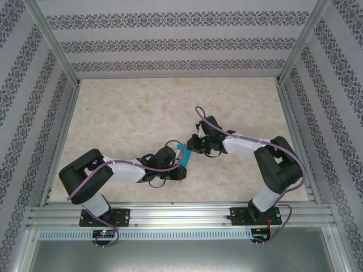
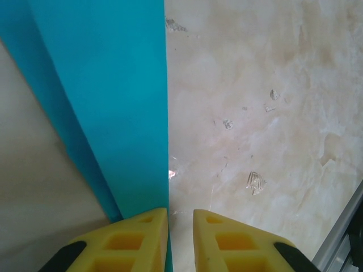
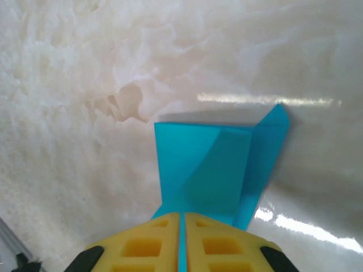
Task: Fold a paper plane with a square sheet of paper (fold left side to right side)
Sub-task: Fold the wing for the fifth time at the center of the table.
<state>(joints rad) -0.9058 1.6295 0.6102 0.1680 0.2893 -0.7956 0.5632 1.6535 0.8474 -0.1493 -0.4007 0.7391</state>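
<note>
The teal-blue sheet of paper (image 1: 182,152) is folded into a narrow creased shape and lying on the table between both arms. My right gripper (image 1: 191,144) is shut on one end of it. In the right wrist view the paper (image 3: 210,164) fans out past the closed yellow fingertips (image 3: 164,226) of the right gripper (image 3: 182,218), with a diagonal crease and a raised flap on the right. My left gripper (image 1: 182,167) is at the other end. In the left wrist view the paper (image 2: 108,102) runs down along the inner face of the left finger (image 2: 142,226). A narrow gap still shows in the left gripper (image 2: 180,218).
The beige marbled tabletop (image 1: 130,113) lies under both arms. Patterned walls enclose it on three sides. An aluminium rail (image 1: 181,215) runs along the near edge and also shows in the left wrist view at the lower right (image 2: 340,238).
</note>
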